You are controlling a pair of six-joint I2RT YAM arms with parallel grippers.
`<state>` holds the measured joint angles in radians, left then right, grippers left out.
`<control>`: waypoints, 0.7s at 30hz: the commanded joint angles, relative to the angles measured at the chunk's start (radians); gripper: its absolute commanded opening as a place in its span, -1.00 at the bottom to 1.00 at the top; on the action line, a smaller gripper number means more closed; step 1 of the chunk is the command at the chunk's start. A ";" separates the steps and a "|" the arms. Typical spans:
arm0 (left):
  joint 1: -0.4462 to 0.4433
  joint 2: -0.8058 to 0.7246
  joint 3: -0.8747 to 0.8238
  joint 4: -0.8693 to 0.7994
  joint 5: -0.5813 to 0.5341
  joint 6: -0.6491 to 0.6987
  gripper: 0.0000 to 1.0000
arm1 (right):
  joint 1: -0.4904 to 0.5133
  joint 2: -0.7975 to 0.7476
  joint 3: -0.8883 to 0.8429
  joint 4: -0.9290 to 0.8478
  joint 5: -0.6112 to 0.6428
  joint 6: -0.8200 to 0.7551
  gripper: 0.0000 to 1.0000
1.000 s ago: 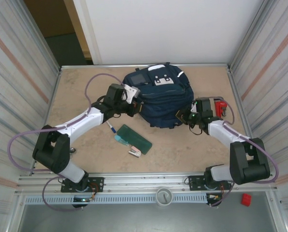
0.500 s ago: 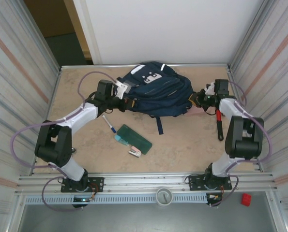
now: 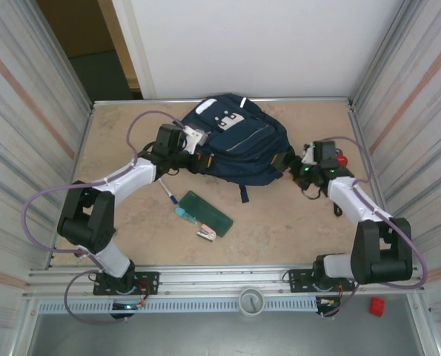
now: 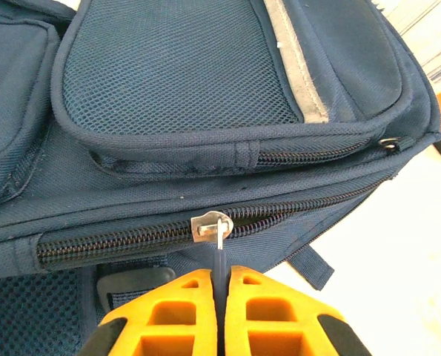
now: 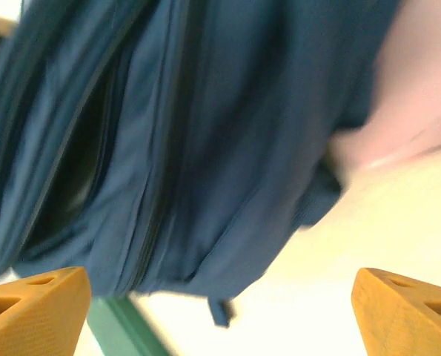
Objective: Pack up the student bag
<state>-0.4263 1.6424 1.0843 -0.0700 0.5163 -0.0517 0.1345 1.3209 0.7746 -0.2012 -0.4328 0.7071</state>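
Top external view: on a sandy beige tabletop (image 3: 279,222), toward the left, a small blue and white pen (image 3: 170,195) lies beside the left arm. Just right of it, nearer the arm bases, is a flat dark green rectangular case (image 3: 207,211). A small pink and white object (image 3: 205,234) lies just beside its near edge; what it is I cannot tell. The left gripper (image 3: 196,157) is against the left side of a large navy blue fabric backpack (image 3: 242,137) with white patches. The backpack lies at the far middle of the table, between the two arms.

In the left wrist view, the left gripper's (image 4: 220,276) orange fingers (image 4: 183,311) are pinched together on a thin dark zipper pull (image 4: 220,259). The pull hangs from a silver metal slider (image 4: 211,225) on the backpack (image 4: 183,67).

At the right of the top view, the right gripper (image 3: 293,165) sits just beside the backpack's right edge. The right wrist view is blurred. It shows the right gripper's (image 5: 220,311) orange fingers (image 5: 35,311) spread wide, holding nothing, with the backpack (image 5: 205,133) just ahead of them.
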 commanded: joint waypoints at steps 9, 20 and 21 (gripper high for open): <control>-0.028 -0.009 0.036 0.011 0.016 0.013 -1.00 | 0.177 0.197 0.091 0.180 0.197 0.090 -0.04; 0.124 0.053 0.052 -0.045 -0.091 0.061 -1.00 | 0.111 0.079 -0.003 0.200 0.227 0.075 -1.00; 0.138 0.068 0.062 -0.054 -0.104 0.053 -1.00 | 0.125 0.071 -0.010 0.206 0.238 0.081 -1.00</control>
<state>-0.3515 1.6802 1.0985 -0.1043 0.4995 -0.0029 0.2443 1.4364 0.7891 -0.0174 -0.2810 0.7784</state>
